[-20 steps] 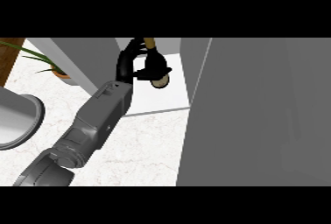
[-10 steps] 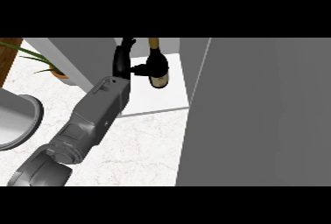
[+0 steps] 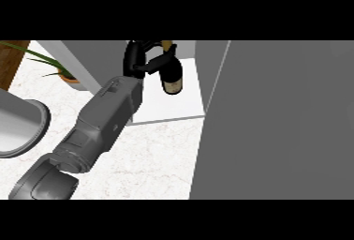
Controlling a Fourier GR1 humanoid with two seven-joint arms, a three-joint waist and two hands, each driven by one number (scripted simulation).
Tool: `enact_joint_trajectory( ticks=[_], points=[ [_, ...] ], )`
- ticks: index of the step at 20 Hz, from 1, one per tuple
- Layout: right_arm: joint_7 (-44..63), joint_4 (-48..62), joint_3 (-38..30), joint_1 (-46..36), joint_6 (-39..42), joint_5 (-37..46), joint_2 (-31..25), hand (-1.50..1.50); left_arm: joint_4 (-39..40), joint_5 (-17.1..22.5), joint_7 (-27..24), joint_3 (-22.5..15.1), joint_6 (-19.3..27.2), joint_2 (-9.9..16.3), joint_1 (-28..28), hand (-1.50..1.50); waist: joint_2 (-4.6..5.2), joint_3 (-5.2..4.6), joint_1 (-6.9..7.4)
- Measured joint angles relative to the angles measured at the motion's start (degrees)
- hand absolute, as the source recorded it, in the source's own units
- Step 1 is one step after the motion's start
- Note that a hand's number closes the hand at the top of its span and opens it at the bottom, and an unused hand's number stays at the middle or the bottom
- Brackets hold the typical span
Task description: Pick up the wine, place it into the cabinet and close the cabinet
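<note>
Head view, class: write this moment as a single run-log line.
phase: placing | left hand: loose beside wine bottle | bottle: on cabinet shelf | cabinet door: open | right hand: not in view

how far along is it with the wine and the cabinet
Pickup looks done: the left hand is loose beside the wine bottle, which stands on the cabinet's white shelf. Placing is in hand; the bottle is already released. Still left: withdrawing and closing the open cabinet door. The right hand isn't in view.

wine bottle (image 3: 171, 75): dark, pale label
hand (image 3: 138, 58): black
forearm (image 3: 104, 122): grey
counter (image 3: 145, 159): white, faintly veined
cabinet door (image 3: 283, 122): plain grey
plant (image 3: 41, 61): green leaves
</note>
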Motion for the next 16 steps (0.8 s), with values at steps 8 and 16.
enact_joint_trajectory(
  ticks=[8,16],
  points=[
    [0.30,-0.44,-1.47,1.36,-0.65,-0.14,-0.93,-1.50,-1.27,0.81,-0.28,1.22,-6.53,-2.56,-1.23,-1.50,-0.87,0.07,2.17],
    [-0.18,-0.84,-3.22,3.63,-0.96,-0.24,-2.59,-1.50,-3.14,1.33,1.48,1.64,-8.65,-3.48,-0.99,-1.50,-1.55,0.12,3.79]
  ],
)
